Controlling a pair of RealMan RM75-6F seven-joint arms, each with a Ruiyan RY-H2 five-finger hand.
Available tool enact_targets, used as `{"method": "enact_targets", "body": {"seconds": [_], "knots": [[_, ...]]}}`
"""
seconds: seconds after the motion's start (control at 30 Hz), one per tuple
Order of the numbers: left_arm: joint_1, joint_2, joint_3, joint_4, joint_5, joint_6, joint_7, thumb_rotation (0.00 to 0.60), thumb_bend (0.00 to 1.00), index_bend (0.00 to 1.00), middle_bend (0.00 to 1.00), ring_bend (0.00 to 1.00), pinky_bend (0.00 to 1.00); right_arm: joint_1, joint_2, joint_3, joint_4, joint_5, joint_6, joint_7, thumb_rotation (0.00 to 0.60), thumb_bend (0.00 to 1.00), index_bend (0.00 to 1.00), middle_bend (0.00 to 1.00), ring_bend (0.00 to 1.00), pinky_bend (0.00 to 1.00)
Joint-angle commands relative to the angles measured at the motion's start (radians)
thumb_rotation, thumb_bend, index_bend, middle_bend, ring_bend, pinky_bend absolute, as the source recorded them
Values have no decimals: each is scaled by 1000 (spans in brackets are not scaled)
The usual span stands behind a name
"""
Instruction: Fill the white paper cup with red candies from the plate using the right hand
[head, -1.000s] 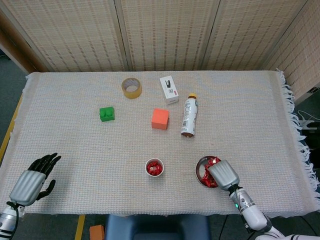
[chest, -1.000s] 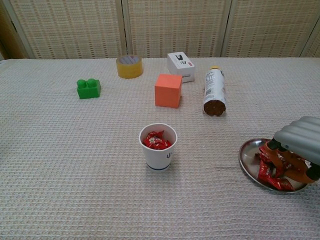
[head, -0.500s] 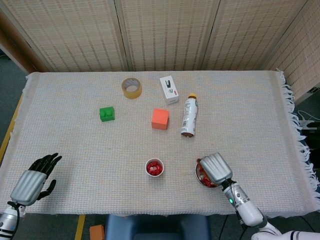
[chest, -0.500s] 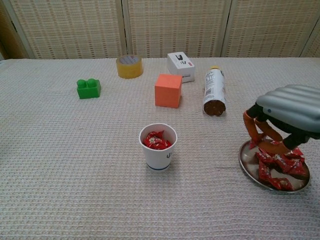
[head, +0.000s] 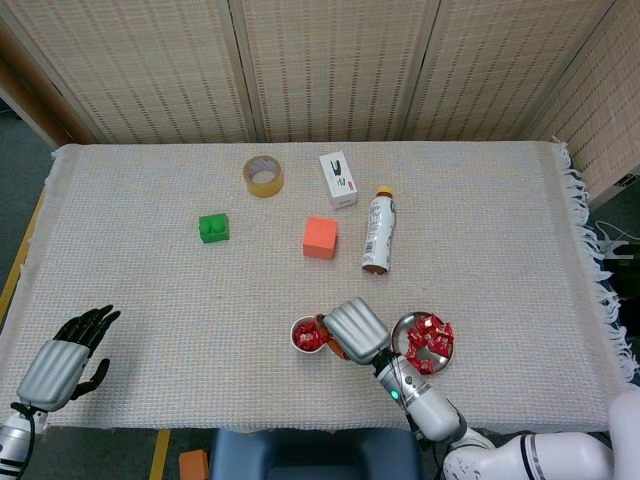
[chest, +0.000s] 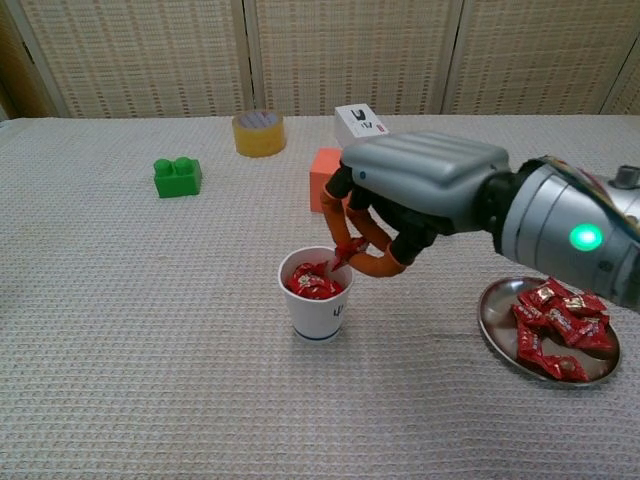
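Now my right hand (chest: 400, 215) hangs just over the rim of the white paper cup (chest: 316, 294), on the side of the cup that faces the round metal plate (chest: 497, 332). The cup stands upright near the front edge of the table, and some red wrapped candies (chest: 312, 283) already lie inside it. In the chest view my orange fingertips (chest: 358, 252) are curled down and together, and between them I pinch one small red candy (chest: 347, 249) right above the cup's mouth. So the cup lies directly below and a little to the left of my fingers, and I judge the coming move is only to part the fingers so the candy falls in; the risk is that it hits the rim and bounces out. The plate with the remaining red candies (chest: 556, 325) is near the cup, to its right. My forearm comes in from the right and from the front, with the back of the hand turned up. My left hand (head: 62, 361) rests well apart at the front left corner of the woven tablecloth (head: 150, 290), holding nothing, its dark fingers spread
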Motion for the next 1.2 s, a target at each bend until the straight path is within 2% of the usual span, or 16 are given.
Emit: {"method": "enact_targets", "body": {"seconds": [0.03,0.17,0.37,0.53,0.7,0.9,1.03,1.2], "knots": [[1,6,-1,-1,-3,0,-10,600,503,0,0,63,161,55,-80,16,54,59,-11,-41,600,415,819,750,738,1000],[3,11,-2,0,-2,6,-22,600,504,0,0,63,163,84,-127,16,86,85,2,-63,600,415,812,750,738,1000],[4,13,-2,1,-3,9,-26,600,502,1,0,63,181,96,-140,2,96,92,31,-93,600,415,780,750,728,1000],[5,11,-1,0,-1,9,-20,600,502,2,0,63,180,103,-124,-14,85,124,55,-129,600,415,557,750,684,1000],[4,8,-3,0,-4,6,-14,600,503,3,0,63,180,113,-112,-29,80,141,70,-153,600,409,396,750,661,1000],[5,8,-5,1,-5,8,-16,600,502,2,0,63,180,116,-79,-39,50,175,84,-157,600,401,184,702,613,1000],[7,9,-5,1,-4,11,-16,600,502,2,0,63,181,94,-30,-51,23,140,114,-118,600,383,147,697,611,1000],[5,5,-5,2,-5,7,-7,600,502,2,0,63,180,52,52,-69,13,126,135,-49,600,308,130,687,610,1000]]}}
